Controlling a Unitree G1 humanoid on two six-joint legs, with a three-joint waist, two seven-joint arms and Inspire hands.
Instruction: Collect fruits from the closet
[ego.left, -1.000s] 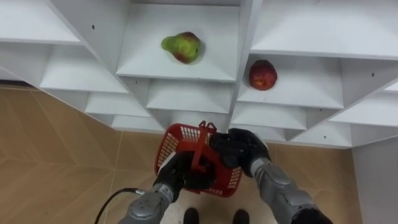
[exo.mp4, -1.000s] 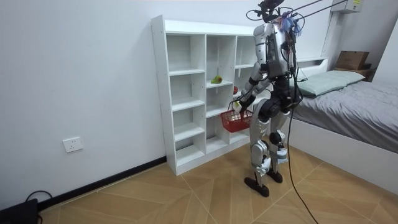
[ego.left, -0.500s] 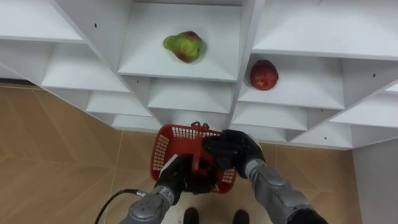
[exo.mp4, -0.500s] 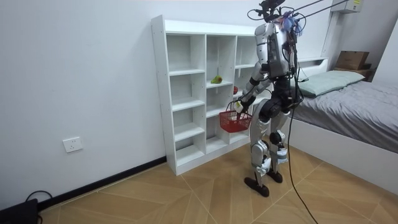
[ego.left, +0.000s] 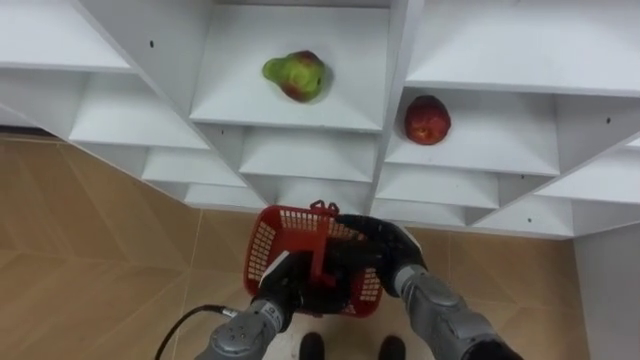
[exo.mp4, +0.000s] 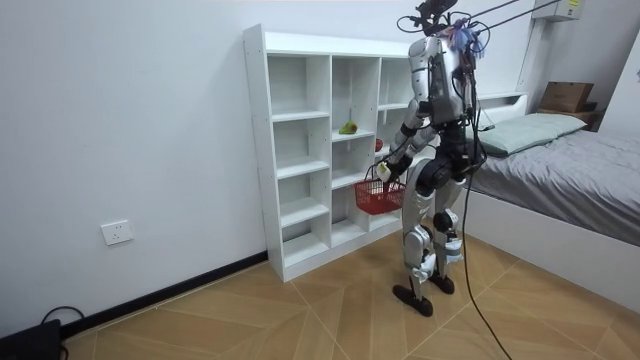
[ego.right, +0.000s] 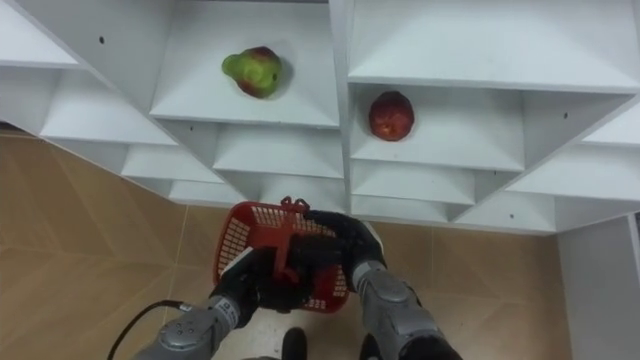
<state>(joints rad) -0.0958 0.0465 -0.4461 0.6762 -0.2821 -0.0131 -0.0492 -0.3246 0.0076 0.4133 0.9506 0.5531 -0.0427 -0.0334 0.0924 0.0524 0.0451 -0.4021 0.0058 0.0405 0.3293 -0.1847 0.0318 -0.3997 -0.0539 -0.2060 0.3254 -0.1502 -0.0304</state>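
A green-and-red fruit (ego.left: 293, 75) lies on a middle shelf of the white closet (ego.left: 300, 150). A red apple (ego.left: 427, 119) sits one compartment to the right, slightly lower. Below them I hold a red mesh basket (ego.left: 270, 235) in front of my body. My left hand (ego.left: 285, 290) is shut on its upright handle (ego.left: 322, 255). My right hand (ego.left: 370, 245) lies over the basket's right half, fingers stretched out loosely, holding nothing that I can see. The hands hide the inside of the basket. The room view shows me standing upright, facing the closet with the basket (exo.mp4: 378, 195) at hip height.
The closet's other compartments (exo.mp4: 300, 150) look bare. A wooden floor (ego.left: 90, 250) runs beneath. A bed (exo.mp4: 560, 170) stands close behind me on the room view's right, and a white wall (exo.mp4: 130, 130) extends to its left.
My right hand has gone from a bunched fist beside the handle to a flatter, stretched shape over the basket. The basket has swung slightly left and levelled. Both fruits stay on their shelves.
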